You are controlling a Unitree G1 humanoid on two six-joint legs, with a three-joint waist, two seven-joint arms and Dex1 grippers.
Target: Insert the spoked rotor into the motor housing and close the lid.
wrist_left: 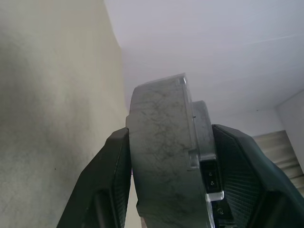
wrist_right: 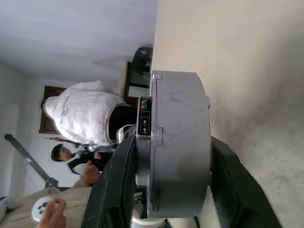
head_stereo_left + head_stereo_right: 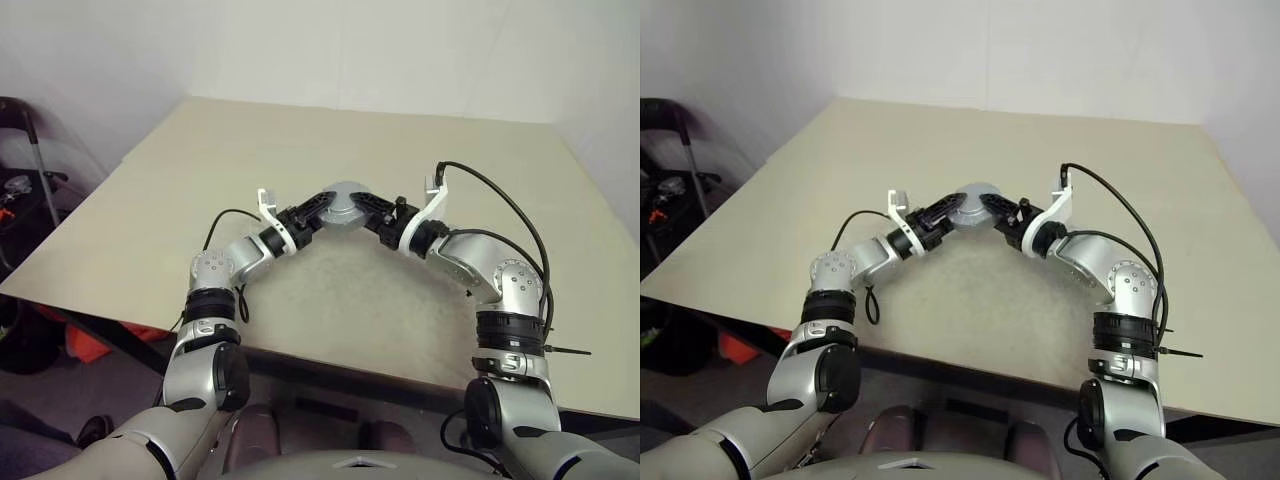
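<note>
The motor housing, a short round grey metal cylinder, hangs level above the beige table, between my two grippers. My left gripper is shut on it from the left. In the left wrist view its black fingers press on both flat faces of the housing. My right gripper reaches around the same housing from the right. A narrower stepped section with a small connector sits on one face. The spoked rotor is out of view. I cannot tell the lid apart from the housing.
The table's near edge runs just in front of my arms. A dark frame and a red item stand on the floor at the left. A person in white shows behind, and a hand holds a controller.
</note>
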